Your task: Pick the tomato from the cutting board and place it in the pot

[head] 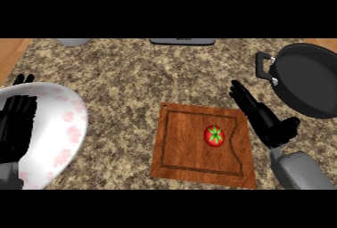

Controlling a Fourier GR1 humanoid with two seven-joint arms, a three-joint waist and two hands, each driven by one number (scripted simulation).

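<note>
Right robot hand open, tomato just left on cutting board

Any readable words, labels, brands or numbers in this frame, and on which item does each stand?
No text can be read.
Dark grey object at the counter's far edge: a faint light mark, too blurred to read.
Round black pot, wooden cutting board, red tomato, white bowl with pink blotches: no lettering.

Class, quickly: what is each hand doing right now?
Left hand: open, holding nothing.
Right hand: open, holding nothing, beside the cutting board.
</note>
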